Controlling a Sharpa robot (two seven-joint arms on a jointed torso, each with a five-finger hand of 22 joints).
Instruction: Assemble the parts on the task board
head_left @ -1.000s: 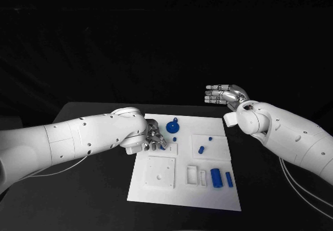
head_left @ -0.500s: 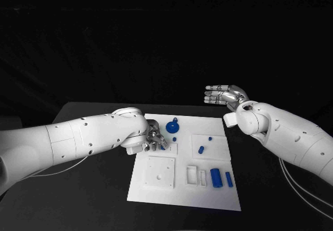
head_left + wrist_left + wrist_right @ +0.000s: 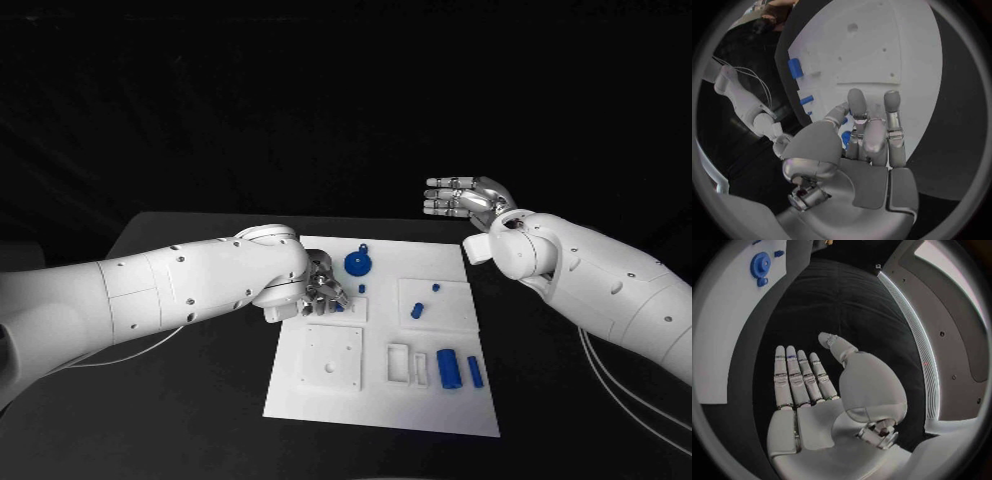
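The white task board [image 3: 335, 398] lies in the middle of the black table. My left hand [image 3: 320, 293] is down on its far left part, over a small raised white block [image 3: 346, 313]. In the left wrist view the thumb and fingers [image 3: 856, 102] close round a small blue part [image 3: 845, 138]. That part also peeks out under the fingertips in the head view [image 3: 338, 307]. My right hand [image 3: 464, 196] is raised beyond the board's far right corner, flat and holding nothing [image 3: 801, 377].
A round blue disc [image 3: 359, 263] and a small peg [image 3: 362, 288] lie just right of my left hand. Two small blue pieces [image 3: 418, 310] sit on a raised square, and two blue cylinders [image 3: 449, 368] lie near the board's front right. My right forearm [image 3: 606, 285] hangs over the table's right side.
My left hand has shifted very slightly over the block. The right hand and the loose parts have not moved.
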